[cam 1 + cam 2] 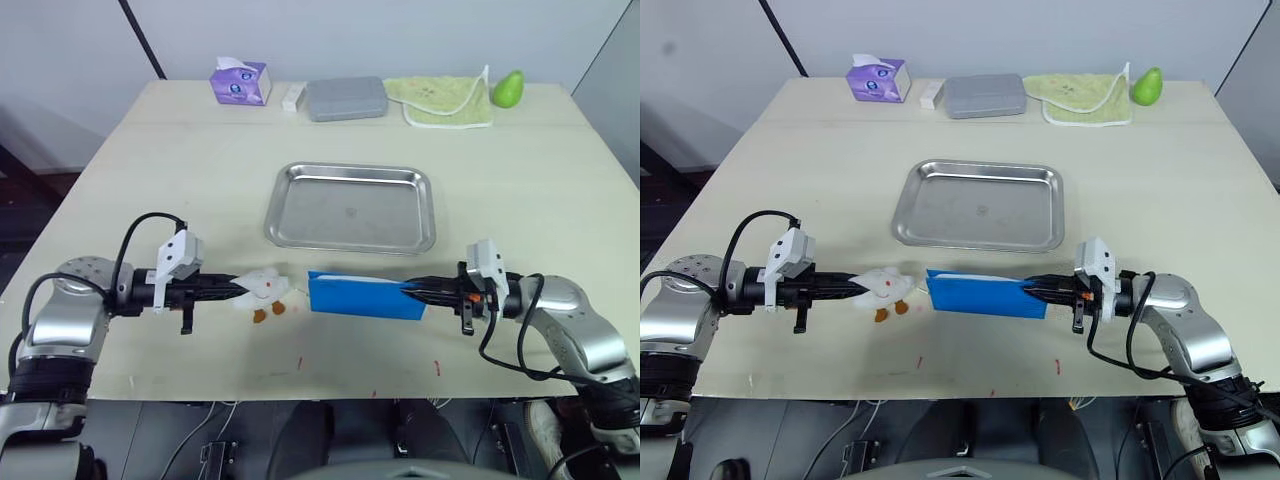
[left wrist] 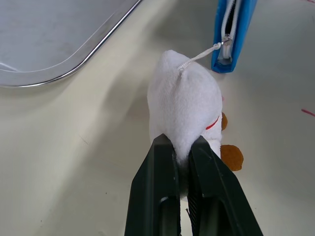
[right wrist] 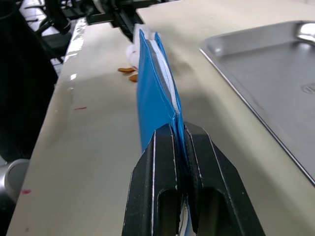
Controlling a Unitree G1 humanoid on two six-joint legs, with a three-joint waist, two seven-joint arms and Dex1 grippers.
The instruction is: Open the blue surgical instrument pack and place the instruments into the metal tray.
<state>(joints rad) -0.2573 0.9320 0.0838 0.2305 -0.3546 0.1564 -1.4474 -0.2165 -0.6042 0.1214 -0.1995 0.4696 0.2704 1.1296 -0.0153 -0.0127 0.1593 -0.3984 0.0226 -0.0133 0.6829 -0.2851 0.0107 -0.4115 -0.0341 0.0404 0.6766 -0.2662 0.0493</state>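
- Head views: both arms reach inward along the table's (image 1: 150, 150) near edge. The pack (image 1: 362, 296) stands on edge between them, just nearer than the tray (image 1: 350, 207), which holds nothing.
- Left wrist view: the left gripper (image 2: 183, 147) pinches a white plush charm (image 2: 186, 105); its cord (image 2: 203, 55) runs to the pack's zipper.
- Right wrist view: the right gripper (image 3: 180, 133) is clamped on the pack's end; a white zipper line runs along its top.
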